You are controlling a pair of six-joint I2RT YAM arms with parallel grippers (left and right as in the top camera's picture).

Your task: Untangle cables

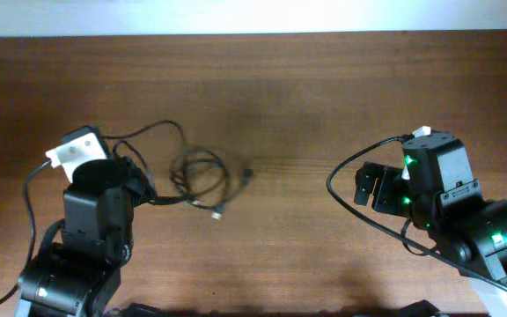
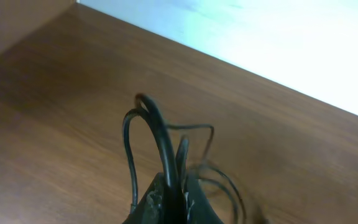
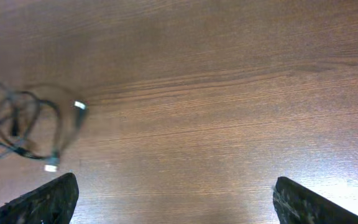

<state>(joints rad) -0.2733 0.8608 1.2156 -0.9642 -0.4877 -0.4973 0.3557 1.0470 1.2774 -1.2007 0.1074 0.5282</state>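
Note:
A tangle of thin black cables [image 1: 202, 176] with small metallic plug ends hangs in the air left of the table's middle, blurred. My left gripper [image 1: 144, 185] is at the tangle's left edge and is shut on a loop of the cables [image 2: 157, 134], which arches up from its jaws [image 2: 174, 199]. More loops trail off to the right of the jaws. My right gripper [image 1: 370, 187] is open and empty over bare wood on the right, well apart from the tangle. Its fingers spread wide in the right wrist view [image 3: 174, 199], where the cables [image 3: 27, 124] show at far left.
The brown wooden table [image 1: 306, 106] ends at a white wall along its far edge [image 1: 253, 33]. Thicker black wires fixed to the arms loop beside each wrist, one at the right arm [image 1: 346, 172].

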